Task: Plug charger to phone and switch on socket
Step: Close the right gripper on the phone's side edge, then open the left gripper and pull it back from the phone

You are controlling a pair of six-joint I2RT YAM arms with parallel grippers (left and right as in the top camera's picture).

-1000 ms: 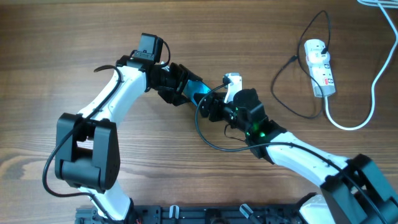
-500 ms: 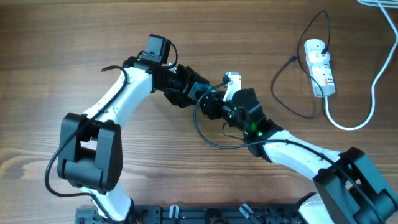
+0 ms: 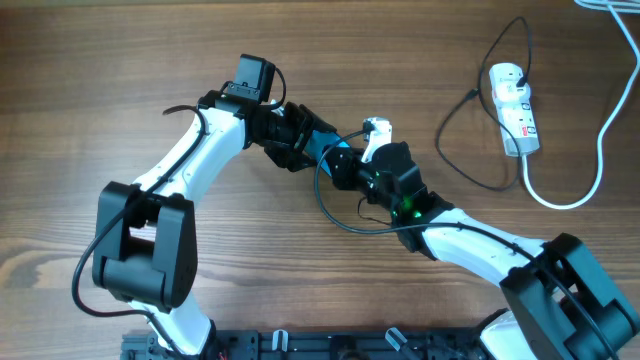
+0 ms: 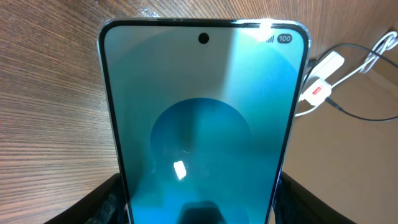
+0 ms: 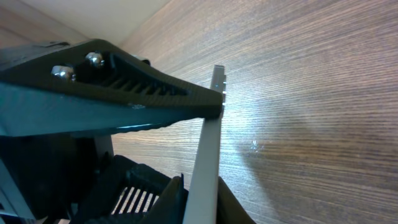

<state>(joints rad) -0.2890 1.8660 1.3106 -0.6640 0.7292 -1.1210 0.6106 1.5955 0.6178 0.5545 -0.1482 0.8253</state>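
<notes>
The phone (image 3: 321, 149), turquoise screen up, is held off the table between both arms. My left gripper (image 3: 308, 143) is shut on its long sides; in the left wrist view the phone (image 4: 202, 118) fills the frame between my two black fingers (image 4: 102, 202). My right gripper (image 3: 345, 166) is shut on the phone's far end: the right wrist view shows its thin pale edge (image 5: 208, 146) pinched in my right gripper (image 5: 202, 196). The charger's black cable (image 3: 335, 216) loops beside the socket; its plug is hidden. The socket (image 3: 515, 110) lies at the far right.
A thick white cord (image 3: 598, 150) curves from the socket to the table's right edge. The black cable (image 3: 452, 150) also runs in a loop left of the socket. The socket (image 4: 318, 81) and its cords show past the phone in the left wrist view.
My right gripper has closed onto the phone's end. The left arm carried the phone slightly right and toward the right gripper, then held still.
</notes>
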